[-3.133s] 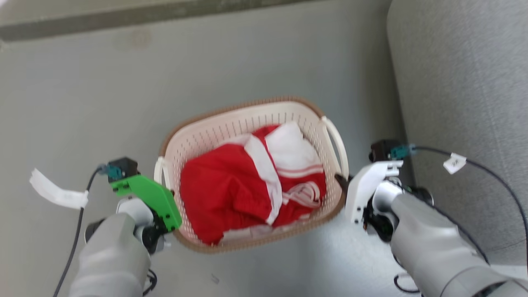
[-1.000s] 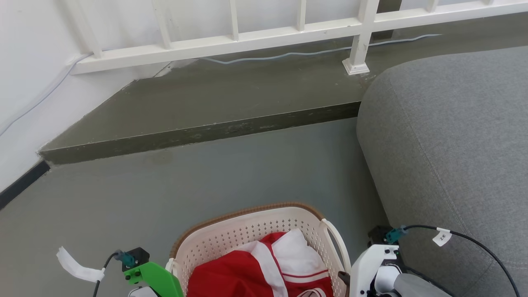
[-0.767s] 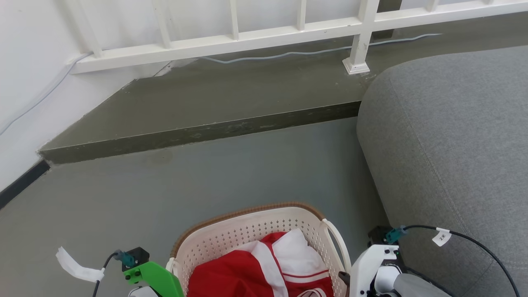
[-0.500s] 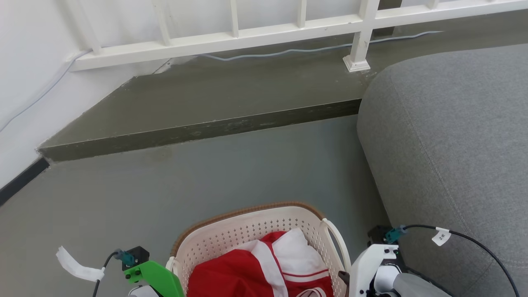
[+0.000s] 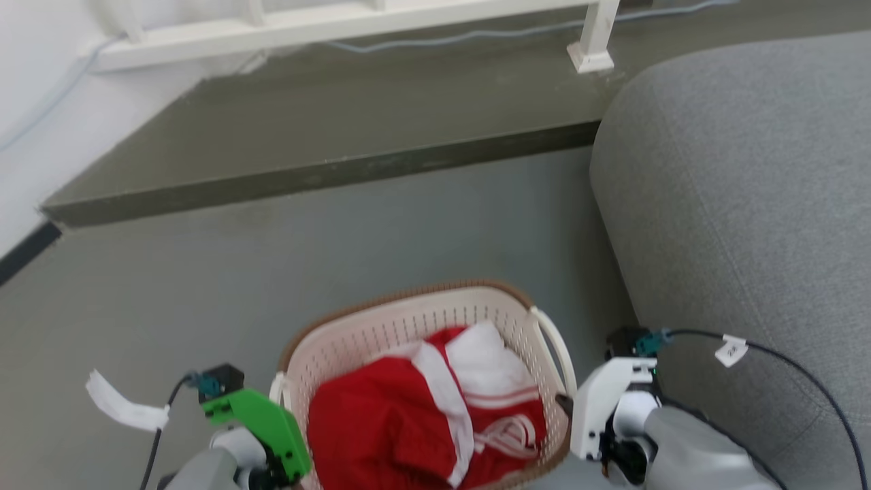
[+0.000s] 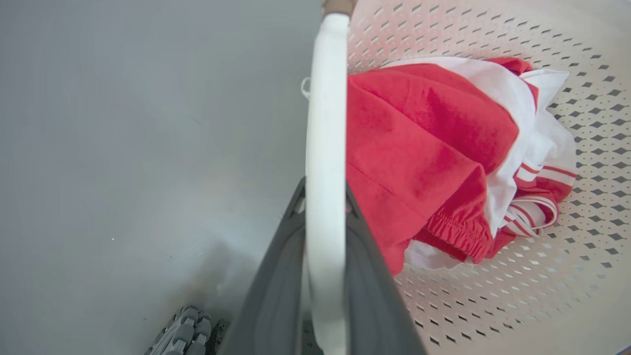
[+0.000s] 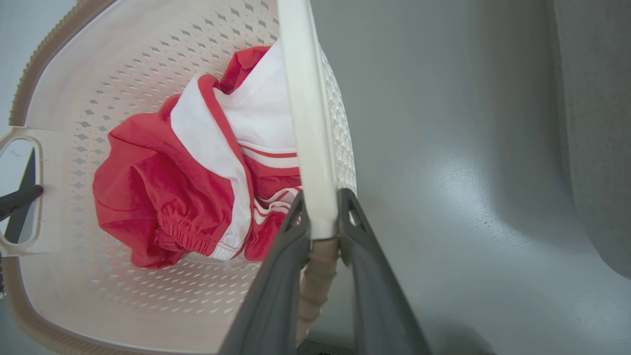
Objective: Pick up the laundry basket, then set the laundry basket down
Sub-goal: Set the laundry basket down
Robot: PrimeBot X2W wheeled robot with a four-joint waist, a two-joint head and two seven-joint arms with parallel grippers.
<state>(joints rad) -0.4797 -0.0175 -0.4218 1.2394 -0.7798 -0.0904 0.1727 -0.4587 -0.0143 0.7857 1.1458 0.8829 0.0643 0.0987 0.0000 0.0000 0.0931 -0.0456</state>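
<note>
The left end effector pinches the left handle of the laundry basket. The right end effector pinches the right handle.

No writing can be read with certainty. To the right of the laundry basket, a small white tag hangs on the black cable in front of the grey cushion. It carries a short dark mark, too blurred to make out. To the left of the basket, a longer white paper tag is fixed to the other dark cable. Its face is too blurred to tell whether anything is written on it.
</note>
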